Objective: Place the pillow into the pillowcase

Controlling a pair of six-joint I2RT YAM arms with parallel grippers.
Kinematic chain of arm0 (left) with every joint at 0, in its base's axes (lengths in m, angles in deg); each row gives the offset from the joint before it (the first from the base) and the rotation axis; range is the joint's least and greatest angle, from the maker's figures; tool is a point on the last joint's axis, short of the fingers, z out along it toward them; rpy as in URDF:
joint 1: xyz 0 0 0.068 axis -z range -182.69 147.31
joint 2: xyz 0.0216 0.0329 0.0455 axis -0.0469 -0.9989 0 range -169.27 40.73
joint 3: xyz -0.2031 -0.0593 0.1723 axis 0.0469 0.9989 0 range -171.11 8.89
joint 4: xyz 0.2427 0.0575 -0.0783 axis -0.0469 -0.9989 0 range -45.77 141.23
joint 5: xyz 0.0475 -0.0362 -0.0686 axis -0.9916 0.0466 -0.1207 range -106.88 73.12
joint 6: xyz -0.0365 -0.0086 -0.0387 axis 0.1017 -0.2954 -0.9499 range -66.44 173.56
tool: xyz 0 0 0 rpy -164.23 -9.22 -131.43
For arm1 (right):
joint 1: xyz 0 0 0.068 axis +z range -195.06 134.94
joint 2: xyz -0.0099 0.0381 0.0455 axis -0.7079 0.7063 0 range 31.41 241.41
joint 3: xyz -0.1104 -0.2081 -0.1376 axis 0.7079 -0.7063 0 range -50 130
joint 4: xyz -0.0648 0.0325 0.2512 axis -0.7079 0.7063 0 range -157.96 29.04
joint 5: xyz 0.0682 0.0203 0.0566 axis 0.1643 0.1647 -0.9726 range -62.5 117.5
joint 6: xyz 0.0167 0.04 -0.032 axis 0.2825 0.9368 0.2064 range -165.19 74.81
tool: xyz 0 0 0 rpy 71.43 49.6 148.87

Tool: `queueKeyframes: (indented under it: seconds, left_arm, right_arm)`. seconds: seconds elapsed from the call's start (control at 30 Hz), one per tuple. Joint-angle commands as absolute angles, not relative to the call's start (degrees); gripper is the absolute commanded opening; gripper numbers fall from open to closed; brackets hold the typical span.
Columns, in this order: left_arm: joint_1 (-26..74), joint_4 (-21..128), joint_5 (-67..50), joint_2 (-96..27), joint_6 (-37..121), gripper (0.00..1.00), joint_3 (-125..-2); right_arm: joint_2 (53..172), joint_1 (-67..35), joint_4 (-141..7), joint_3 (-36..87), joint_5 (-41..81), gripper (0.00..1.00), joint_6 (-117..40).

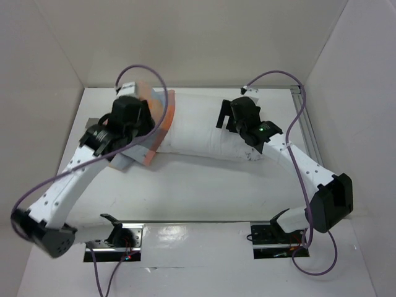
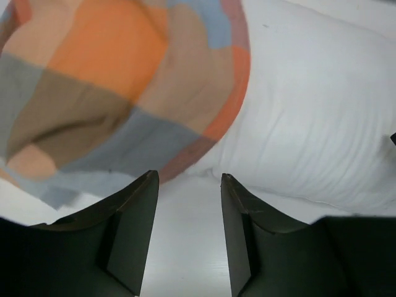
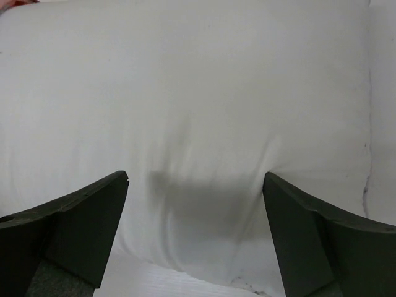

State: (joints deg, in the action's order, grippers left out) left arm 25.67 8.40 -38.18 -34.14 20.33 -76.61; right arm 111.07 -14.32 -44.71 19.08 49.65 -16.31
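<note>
A: Where do your jaws stand?
B: Your left gripper [image 2: 189, 179]: jaws moderately apart, empty, just beside the pillowcase [image 2: 111, 93] hem. Your right gripper [image 3: 195, 179]: jaws wide apart over the pillow [image 3: 198, 93], gripping nothing.
A: And the pillow?
B: On the table [image 1: 198, 192], its left end inside the pillowcase.

The pillow [image 3: 198, 111] is matt white cloth, soft and faintly creased. The pillowcase [image 2: 111, 93] is thin cloth in dull checks, and it's blurred this close, so I can't tell the weave. My left fingers [image 2: 133, 229] look like smooth, dark, matt plastic. The table [image 1: 204, 185] is smooth white, and the base plate [image 1: 198, 241] is glossier.
</note>
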Motion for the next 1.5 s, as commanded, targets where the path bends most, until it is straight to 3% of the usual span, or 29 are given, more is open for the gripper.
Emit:
queueKeyframes:
  seconds: [0.0,0.1,0.3,0.6,0.73,0.87,1.13,1.27,1.3,1.37,1.4,1.47]
  left_arm:
    - [26.49,16.33,-43.51,-25.83,11.31,0.56,-61.55]
    - [27.89,18.43,-44.12,-20.28,2.02,0.55,-47.58]
    - [27.90,34.15,-38.94,-17.99,-9.62,0.64,-27.28]
    - [28.42,46.72,-45.26,-17.19,-13.95,0.92,-14.59]
    - [27.03,55.34,-47.55,-20.70,-10.08,0.95,-13.26]
    - [22.28,64.30,-41.95,-24.74,-6.13,0.95,-12.47]
    - [16.92,70.99,-38.42,-32.92,-2.43,0.74,-14.58]
    - [16.91,72.32,-34.55,-35.38,-1.10,0.51,-17.56]
    - [16.91,70.93,-34.54,-35.38,-1.10,0.35,-18.09]
    - [16.91,70.22,-33.93,-34.16,-0.58,0.15,-18.80]
    - [16.91,70.21,-33.23,-33.46,0.47,0.00,-19.32]
    - [16.91,67.76,-32.61,-31.62,1.61,0.00,-20.90]
  right_arm:
    - [110.87,-14.04,-47.22,23.48,48.24,0.97,-17.86]
    - [110.87,-14.57,-47.22,24.01,47.63,1.00,-18.38]
    - [110.87,-14.57,-44.85,25.32,47.10,1.00,-20.31]
    - [109.64,-14.57,-43.79,25.85,47.10,1.00,-21.38]
    - [109.11,-14.57,-43.18,25.85,45.96,1.00,-23.30]
    - [106.57,-14.57,-41.16,24.55,43.50,1.00,-27.69]
    - [98.83,-14.04,-32.65,17.42,40.23,1.00,-27.36]
    - [97.16,-14.04,-27.11,15.92,43.57,1.00,-23.41]
    - [97.16,-14.74,-26.05,15.31,44.54,1.00,-21.22]
    - [97.68,-15.44,-24.72,13.47,44.55,1.00,-19.80]
    - [98.47,-16.40,-24.72,12.68,44.03,1.00,-19.18]
    - [99.52,-17.02,-26.54,11.44,43.32,1.00,-19.18]
